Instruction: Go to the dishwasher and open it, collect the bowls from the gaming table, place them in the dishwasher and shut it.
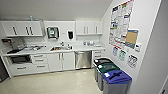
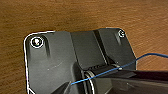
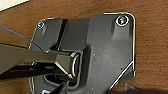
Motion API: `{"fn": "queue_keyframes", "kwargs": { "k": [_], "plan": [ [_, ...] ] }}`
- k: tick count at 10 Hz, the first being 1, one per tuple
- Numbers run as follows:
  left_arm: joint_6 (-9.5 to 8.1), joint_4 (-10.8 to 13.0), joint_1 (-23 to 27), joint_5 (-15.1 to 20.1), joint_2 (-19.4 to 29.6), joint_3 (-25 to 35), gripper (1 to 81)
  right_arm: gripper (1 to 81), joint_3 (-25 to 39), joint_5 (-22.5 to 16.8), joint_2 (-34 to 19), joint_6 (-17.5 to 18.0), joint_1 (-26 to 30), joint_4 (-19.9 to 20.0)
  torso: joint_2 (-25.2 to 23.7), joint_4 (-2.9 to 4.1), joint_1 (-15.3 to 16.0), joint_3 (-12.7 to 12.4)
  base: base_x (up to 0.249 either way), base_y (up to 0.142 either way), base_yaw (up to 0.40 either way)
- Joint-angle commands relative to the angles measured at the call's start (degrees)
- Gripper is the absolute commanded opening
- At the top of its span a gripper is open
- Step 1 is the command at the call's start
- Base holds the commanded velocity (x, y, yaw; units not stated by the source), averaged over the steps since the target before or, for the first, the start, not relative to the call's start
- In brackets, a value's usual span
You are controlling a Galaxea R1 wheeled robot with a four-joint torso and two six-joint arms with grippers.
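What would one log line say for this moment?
place: kitchenette | dishwasher: door shut, under counter right of sink | bins: along right wall | grippers: fingers not discernible

We log: white countertop (image 1: 77, 48), running along back wall and into the corner. On it: inset sink (image 1: 60, 48) w/ faucet behind; small clutter left of sink, items too blurred to name; dark flat item (image 1: 13, 51) at far left end; few pale containers (image 1: 90, 43) near right end.

We log: pale glossy floor (image 1: 55, 82). On it: three bins (image 1: 112, 76) in a row along right wall, lids black, green, blue, touching side to side.
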State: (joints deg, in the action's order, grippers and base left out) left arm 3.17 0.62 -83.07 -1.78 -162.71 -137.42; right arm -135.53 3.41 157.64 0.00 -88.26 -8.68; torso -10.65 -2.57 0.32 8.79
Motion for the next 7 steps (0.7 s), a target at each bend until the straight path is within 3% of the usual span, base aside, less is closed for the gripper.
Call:
{"fn": "queue_keyframes", "kwargs": {
  "k": [1,7],
  "plan": [
    [0.26,-0.1,3.6,2.4,0.8,0.6,81.1,81.1,0.3,-2.5,-0.9,-0.3,2.9,-0.5,0.0,0.0,0.0,0.0,0.113,0.0,0.0],
    [0.26,-0.1,3.6,2.3,0.7,0.6,81.1,81.1,0.5,-2.6,0.0,-0.3,3.1,-0.5,0.0,0.0,0.0,0.0,0.113,0.0,0.0]
  ]
}}
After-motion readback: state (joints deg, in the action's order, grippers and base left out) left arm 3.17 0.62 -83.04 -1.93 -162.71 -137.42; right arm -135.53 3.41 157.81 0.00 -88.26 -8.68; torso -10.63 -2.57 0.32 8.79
